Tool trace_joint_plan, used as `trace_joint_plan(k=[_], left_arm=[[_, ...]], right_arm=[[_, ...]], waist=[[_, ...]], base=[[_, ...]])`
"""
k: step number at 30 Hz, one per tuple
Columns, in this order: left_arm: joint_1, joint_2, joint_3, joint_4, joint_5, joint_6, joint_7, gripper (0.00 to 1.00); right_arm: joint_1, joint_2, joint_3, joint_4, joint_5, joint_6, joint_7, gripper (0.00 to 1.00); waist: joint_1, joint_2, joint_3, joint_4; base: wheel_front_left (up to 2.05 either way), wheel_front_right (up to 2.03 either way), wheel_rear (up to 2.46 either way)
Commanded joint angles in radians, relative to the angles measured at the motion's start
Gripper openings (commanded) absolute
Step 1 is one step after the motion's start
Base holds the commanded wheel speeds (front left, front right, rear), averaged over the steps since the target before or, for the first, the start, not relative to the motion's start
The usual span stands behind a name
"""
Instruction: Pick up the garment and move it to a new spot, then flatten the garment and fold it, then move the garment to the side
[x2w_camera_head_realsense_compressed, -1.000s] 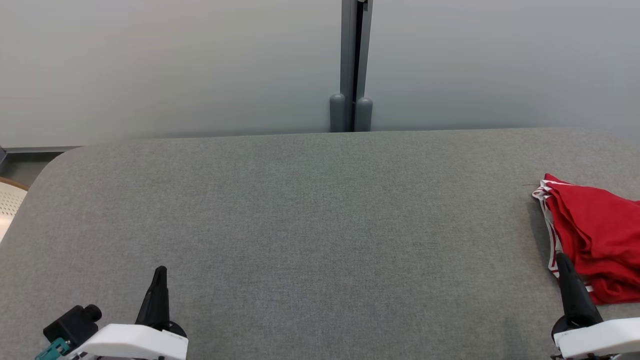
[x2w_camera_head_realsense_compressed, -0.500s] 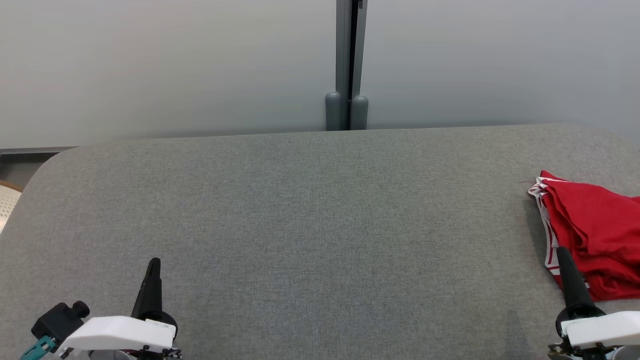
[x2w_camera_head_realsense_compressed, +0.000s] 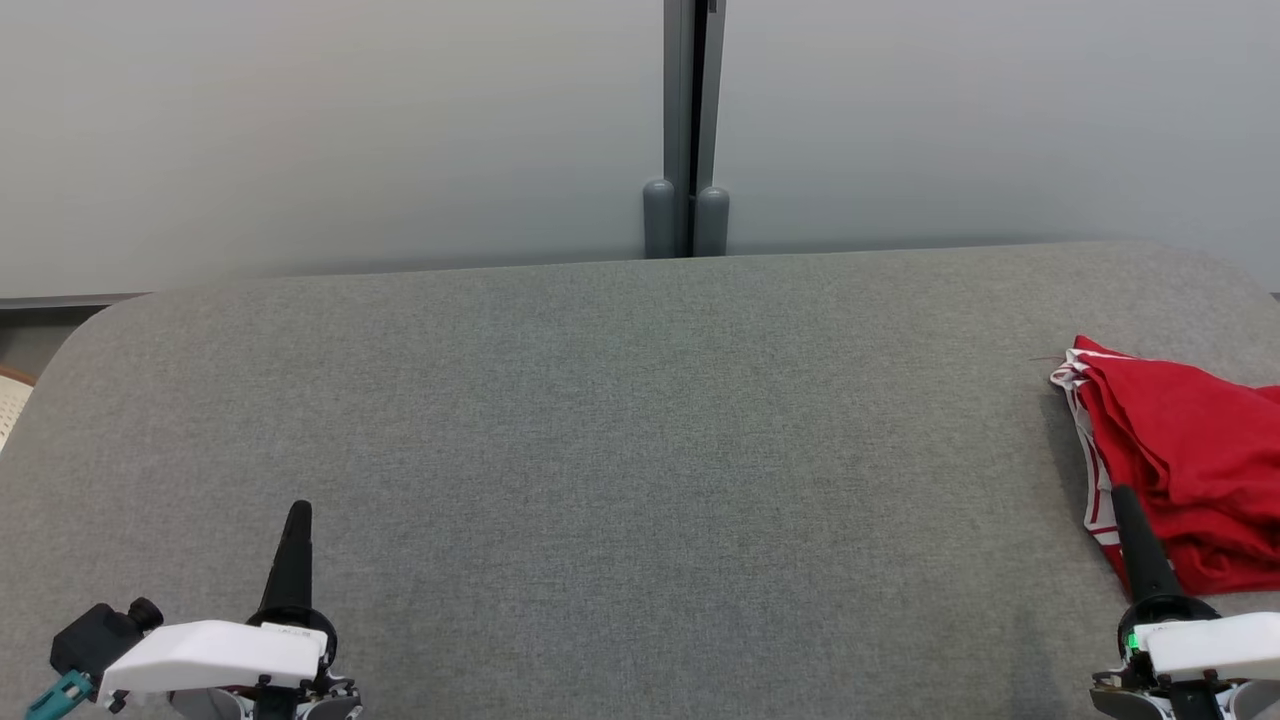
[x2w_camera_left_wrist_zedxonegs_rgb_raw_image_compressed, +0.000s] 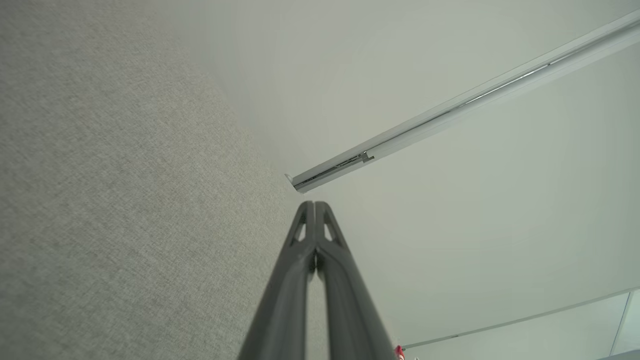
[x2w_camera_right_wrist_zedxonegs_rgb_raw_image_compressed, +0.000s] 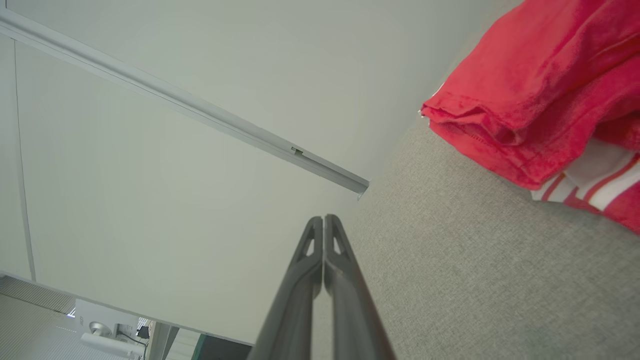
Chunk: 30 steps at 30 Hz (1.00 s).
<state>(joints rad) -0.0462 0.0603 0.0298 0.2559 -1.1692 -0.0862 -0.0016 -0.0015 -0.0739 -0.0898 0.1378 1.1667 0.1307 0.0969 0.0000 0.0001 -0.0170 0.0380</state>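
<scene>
The garment (x2w_camera_head_realsense_compressed: 1190, 460) is red with white striped trim and lies folded in layers at the right edge of the grey cloth table (x2w_camera_head_realsense_compressed: 620, 440); it also fills the upper right of the right wrist view (x2w_camera_right_wrist_zedxonegs_rgb_raw_image_compressed: 540, 95). My right gripper (x2w_camera_head_realsense_compressed: 1122, 496) hangs just in front of the garment's near left edge, shut, with nothing between its fingers (x2w_camera_right_wrist_zedxonegs_rgb_raw_image_compressed: 324, 220). At the lower left, my left gripper (x2w_camera_head_realsense_compressed: 299, 510) is shut and empty over bare table, its tips pressed together in the left wrist view (x2w_camera_left_wrist_zedxonegs_rgb_raw_image_compressed: 314, 205).
A pale wall with a vertical grey post (x2w_camera_head_realsense_compressed: 687, 130) stands right behind the table's far edge. The table's rounded left corner (x2w_camera_head_realsense_compressed: 90, 330) drops off to the floor. A pale perforated object (x2w_camera_head_realsense_compressed: 12, 400) sits past the left edge.
The head camera has turned, sliding the whole picture a little to the left. Both grippers stay shut; the left one sits slightly further left and higher in the picture.
</scene>
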Motion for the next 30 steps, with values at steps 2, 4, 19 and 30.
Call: trace_joint_plan(k=[2,4,19,30], left_arm=[[-0.026,0.005,0.012,-0.011,-0.040,-0.009,0.010,0.00],[-0.027,0.005,0.014,-0.011,-0.050,-0.011,0.012,0.00],[-0.042,0.000,0.039,-0.012,-0.183,-0.022,0.047,0.00],[-0.054,-0.003,0.055,-0.012,-0.269,-0.031,0.071,0.00]], right_arm=[[-0.028,-0.001,-0.007,0.002,0.042,0.000,0.003,0.00],[-0.030,0.000,-0.008,0.005,0.052,0.000,0.004,0.00],[-0.057,0.008,-0.014,0.040,0.185,0.000,0.009,0.00],[-0.076,0.013,-0.018,0.063,0.272,0.000,0.012,0.00]], waist=[[0.0000,-0.0001,0.001,-0.002],[0.0000,-0.0001,0.001,-0.003],[0.0000,-0.0001,0.007,-0.013],[0.0000,-0.0001,0.011,-0.020]], base=[[0.00,0.00,0.00],[0.00,0.00,0.00],[0.00,0.00,0.00],[0.00,0.00,0.00]])
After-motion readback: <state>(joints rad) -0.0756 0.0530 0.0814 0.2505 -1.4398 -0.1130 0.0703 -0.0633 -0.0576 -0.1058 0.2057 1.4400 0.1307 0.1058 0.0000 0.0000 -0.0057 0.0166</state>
